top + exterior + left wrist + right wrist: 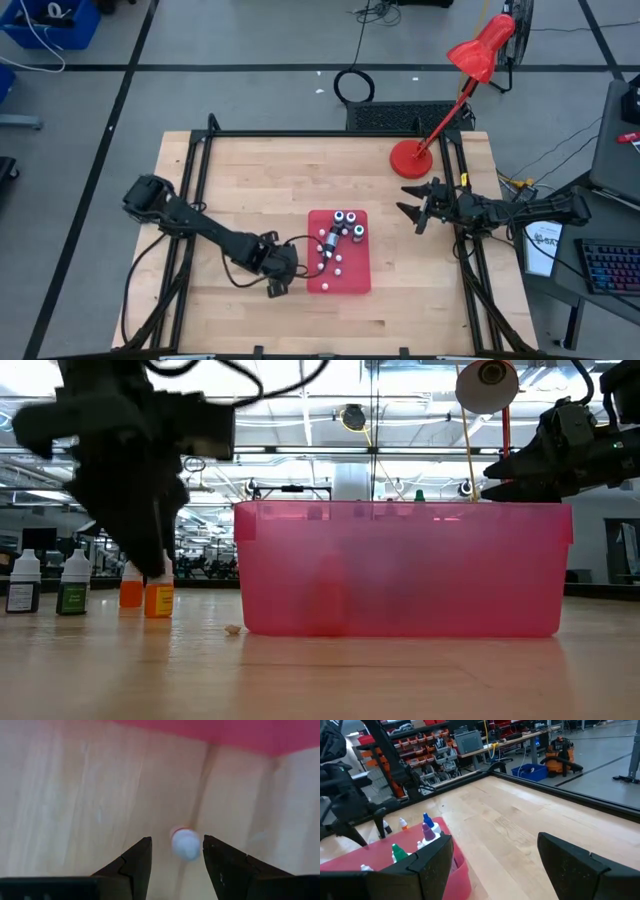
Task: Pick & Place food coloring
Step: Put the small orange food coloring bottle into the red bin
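Note:
A red tray [322, 280] in the middle of the table holds several small bottles [346, 222] with blue, purple and green tops, and small whitish pieces. To its left my left gripper [278, 288] points down, open, over a small bottle with a white cap and an orange body [185, 845] that stands upright on the table. The fingers stand on either side of the cap, with a gap on one side. In the low view this bottle [158, 600] stands below the blurred gripper [150, 550]. My right gripper [412, 205] waits open and level at the right, clear of everything.
More bottles stand on the wood beside the left gripper: another orange one [130, 592], a green-labelled one [72, 582] and a dark-labelled one [22, 582]. A whitish piece [232, 628] lies by the tray wall [400, 570]. A red desk lamp [412, 158] stands at the far right.

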`<state>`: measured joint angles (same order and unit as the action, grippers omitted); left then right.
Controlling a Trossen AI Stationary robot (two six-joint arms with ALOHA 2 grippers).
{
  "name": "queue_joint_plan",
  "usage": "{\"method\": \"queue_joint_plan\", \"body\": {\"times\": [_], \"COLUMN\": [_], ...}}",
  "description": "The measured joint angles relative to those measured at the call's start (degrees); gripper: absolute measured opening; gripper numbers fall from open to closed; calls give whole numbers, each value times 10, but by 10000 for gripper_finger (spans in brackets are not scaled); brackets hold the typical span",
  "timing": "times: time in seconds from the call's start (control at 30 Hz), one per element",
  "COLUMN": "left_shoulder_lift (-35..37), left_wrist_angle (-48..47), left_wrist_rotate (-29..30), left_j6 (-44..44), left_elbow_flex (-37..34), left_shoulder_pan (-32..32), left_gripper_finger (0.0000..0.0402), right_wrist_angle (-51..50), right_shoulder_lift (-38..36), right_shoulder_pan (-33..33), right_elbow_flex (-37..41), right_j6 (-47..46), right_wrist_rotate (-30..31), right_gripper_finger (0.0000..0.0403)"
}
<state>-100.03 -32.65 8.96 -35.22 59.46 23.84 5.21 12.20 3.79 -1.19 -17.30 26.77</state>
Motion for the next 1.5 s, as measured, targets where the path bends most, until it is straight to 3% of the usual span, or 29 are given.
{"method": "queue_joint_plan", "body": {"times": [0.23, 0.63, 0.73, 0.9, 1.03, 1.13, 1.33, 1.5], "left_shoulder_lift": [-47, -47, -47, -47, -48, -54, -50, -49], "left_wrist_angle": [15, 19, 17, 20, 9, -64, -231, -233], "left_wrist_rotate": [-21, -32, -32, -61, -80, -80, 6, 64], "left_j6": [1, -12, -24, -32, -43, -35, 12, 87], "left_elbow_flex": [3, 1, 1, 1, 10, 52, 224, 346], "left_shoulder_pan": [-14, -17, -18, -18, -22, -19, -20, -22], "left_gripper_finger": [177, 175, 152, 68, 65, 65, 65, 65], "right_wrist_angle": [0, 0, 0, 0, 1, 1, 1, 1], "right_shoulder_lift": [0, 0, 0, 0, 0, 0, 0, 0], "right_shoulder_pan": [0, 0, 0, 0, 0, 0, 0, 0], "right_elbow_flex": [0, 0, 0, 0, 0, 0, 0, 0], "right_j6": [0, -2, -5, -5, -5, -5, -5, -5], "right_wrist_rotate": [0, 0, 0, 0, 0, 0, 0, 0], "right_gripper_finger": [279, 279, 279, 279, 279, 279, 279, 279]}}
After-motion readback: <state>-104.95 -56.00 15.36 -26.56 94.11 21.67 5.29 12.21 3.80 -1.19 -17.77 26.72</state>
